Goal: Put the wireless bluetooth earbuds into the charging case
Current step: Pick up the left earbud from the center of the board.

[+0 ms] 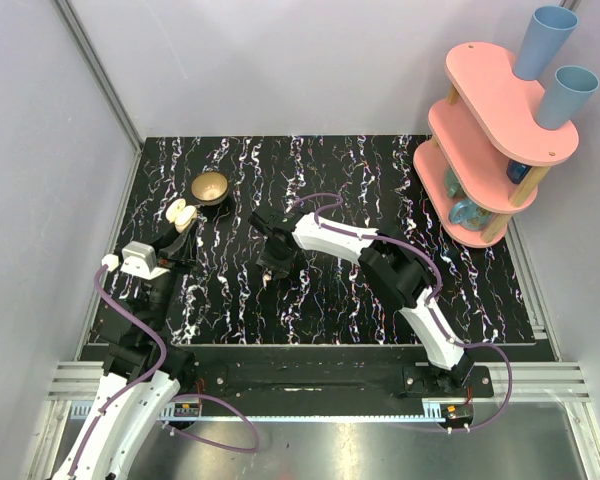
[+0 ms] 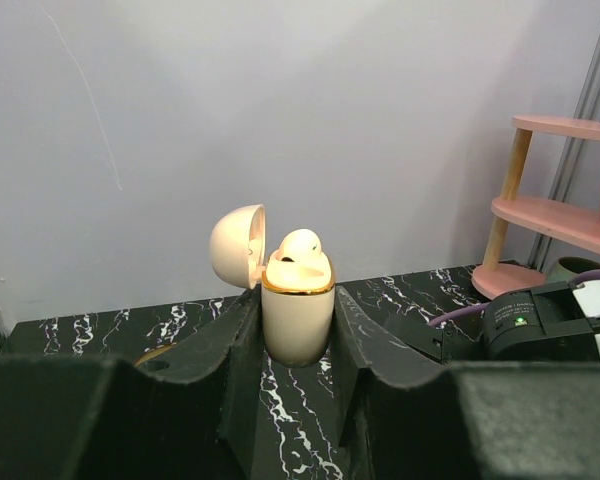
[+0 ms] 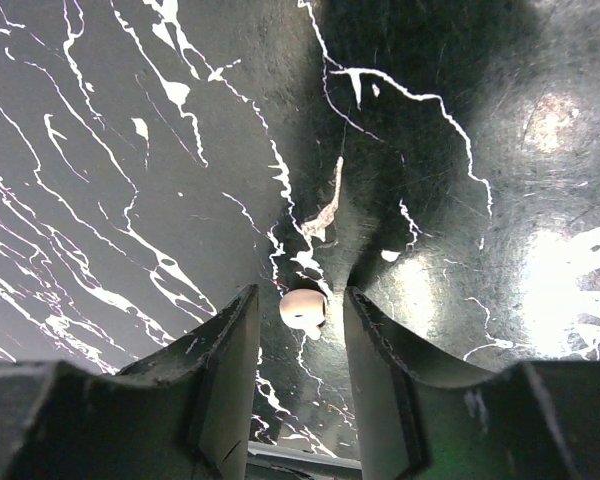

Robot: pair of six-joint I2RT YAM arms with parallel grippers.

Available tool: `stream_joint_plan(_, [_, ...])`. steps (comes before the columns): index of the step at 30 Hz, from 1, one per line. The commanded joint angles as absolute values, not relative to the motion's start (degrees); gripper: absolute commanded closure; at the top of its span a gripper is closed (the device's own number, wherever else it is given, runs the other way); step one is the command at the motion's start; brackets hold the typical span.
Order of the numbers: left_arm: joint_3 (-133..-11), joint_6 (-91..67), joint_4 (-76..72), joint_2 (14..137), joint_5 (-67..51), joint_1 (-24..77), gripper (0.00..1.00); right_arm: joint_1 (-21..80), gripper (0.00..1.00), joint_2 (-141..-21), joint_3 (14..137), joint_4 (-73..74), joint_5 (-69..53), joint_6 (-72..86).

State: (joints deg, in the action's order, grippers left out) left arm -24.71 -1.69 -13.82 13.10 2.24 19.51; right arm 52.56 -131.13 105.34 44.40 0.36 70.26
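Charging case (image 2: 298, 300), lid open with one earbud (image 2: 300, 245) seated, is clamped upright in the left hand (image 2: 297, 340); the right hand (image 3: 301, 305), narrowly apart, straddles the second earbud (image 3: 303, 310) on the tabletop (image 3: 130, 150) without contact.

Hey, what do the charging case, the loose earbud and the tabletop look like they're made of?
Charging case: smooth cream plastic by its soft sheen; the shiny gold band at its rim may be metal or plating.
Loose earbud: glossy cream plastic, judging by its highlight.
Tabletop: glossy black with white marble-like veins; stone or printed laminate, hard to tell.
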Motion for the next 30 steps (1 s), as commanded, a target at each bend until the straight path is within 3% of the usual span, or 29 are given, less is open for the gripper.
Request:
stream_joint_plan(1, [-24.35, -1.05, -17.58, 13.62, 3.34, 19.25, 1.0, 52.56, 0.55, -132.01, 106.96, 45.18, 1.05, 69.7])
stream_joint_plan(30, [-24.87, -0.35, -16.61, 13.1, 4.13, 19.25, 1.0, 52.47, 0.61, -133.59, 106.7, 45.0, -1.76, 69.52])
